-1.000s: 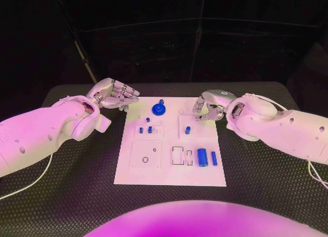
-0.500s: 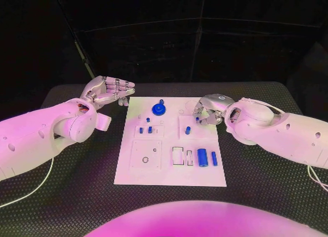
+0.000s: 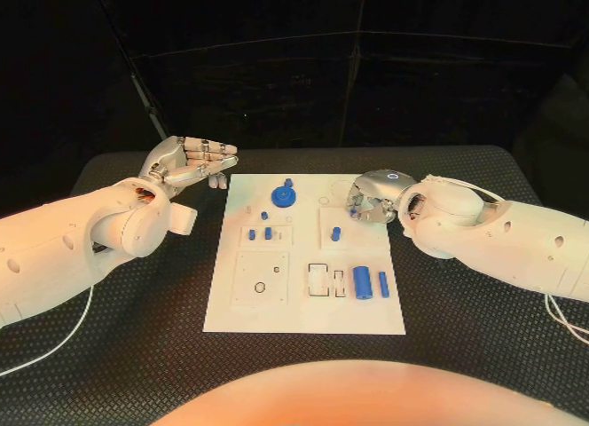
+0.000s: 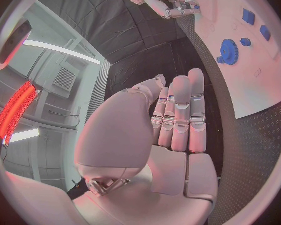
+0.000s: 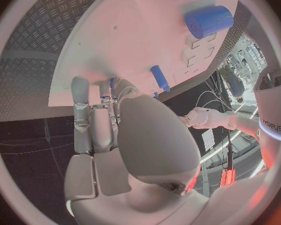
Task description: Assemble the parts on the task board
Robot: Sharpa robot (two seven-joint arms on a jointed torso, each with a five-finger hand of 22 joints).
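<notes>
On the black table [image 3: 129, 355] the white task board [image 3: 308, 306] lies in the middle of the frame, in the same place as a second ago. Nearest, at the board's lower right, a thick blue cylinder [image 3: 363, 282] lies beside a thin blue bar [image 3: 384, 284], with empty rectangular slots [image 3: 328, 280] to their left and an oval hole [image 3: 260, 287] further left. None of these has moved. Toward the centre sit a short blue peg [image 3: 335, 234] and two small blue pieces [image 3: 260, 234] in a square recess, with a tiny blue pin [image 3: 264, 215] just above them. At the upper middle of the board stands the blue gear with a knob [image 3: 285, 194].

The right hand [image 3: 375, 197] is at the board's upper right edge, fingers curled down onto the board. A second ago it was slightly further right; it has drawn in toward the board. The right wrist view shows a small blue piece at its fingertips [image 5: 112, 85], but whether it is pinched I cannot tell.

Farthest, at upper left off the board, the left hand [image 3: 190, 163] is lifted with fingers stretched out side by side, holding nothing. A second ago it was already open close to the board's upper left corner; it has since stayed about the same.
</notes>
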